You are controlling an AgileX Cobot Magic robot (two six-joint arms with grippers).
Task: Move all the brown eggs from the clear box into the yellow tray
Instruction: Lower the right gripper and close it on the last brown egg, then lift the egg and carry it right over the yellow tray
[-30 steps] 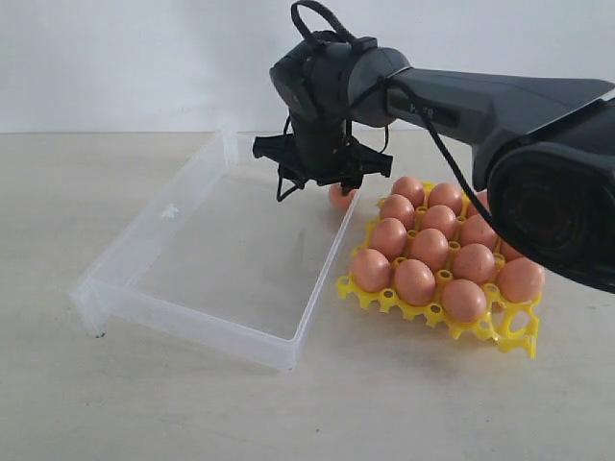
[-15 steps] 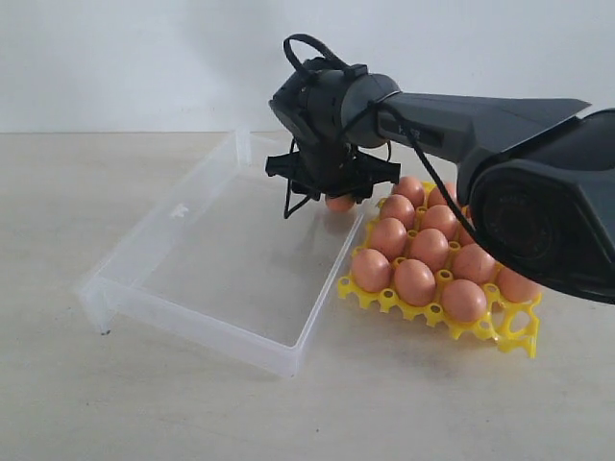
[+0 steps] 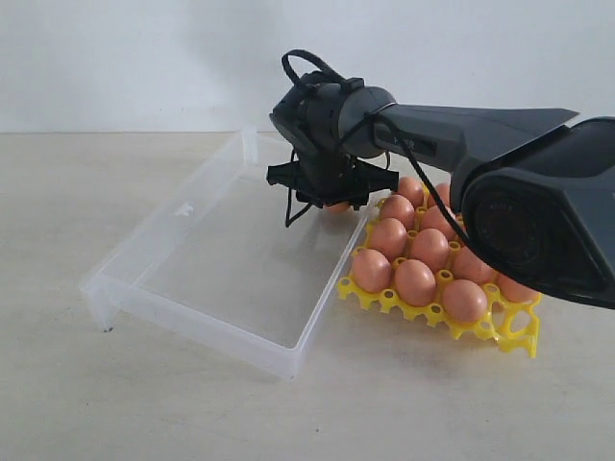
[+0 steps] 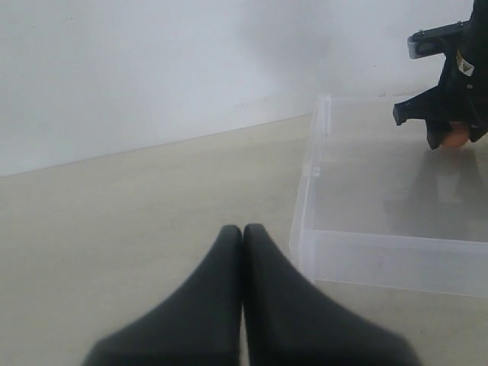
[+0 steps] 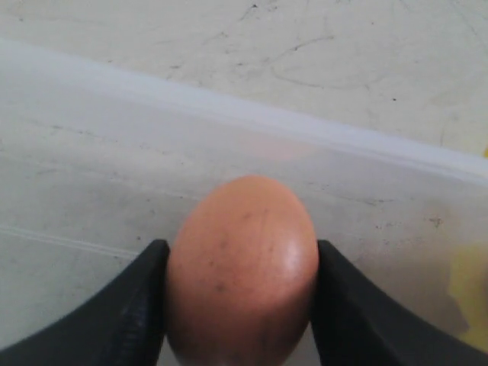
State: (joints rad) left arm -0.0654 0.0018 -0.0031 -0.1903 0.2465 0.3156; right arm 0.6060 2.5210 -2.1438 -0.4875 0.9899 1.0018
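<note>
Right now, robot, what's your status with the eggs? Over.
Left gripper shut, empty. Right gripper closed on a brown egg in the clear box. Yellow tray nearly full, one front corner cell free. Nothing seen in the way.

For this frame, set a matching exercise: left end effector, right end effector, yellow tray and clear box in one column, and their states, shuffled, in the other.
Things
1. left end effector
2. right end effector
3. yellow tray
4. clear box

States
A. nearly full of brown eggs, near corner cell empty
B. fingers pressed together, nothing between them
C. floor mostly bare
D. fingers on either side of a single egg

Pairs: 1-B, 2-D, 3-A, 4-C
</note>
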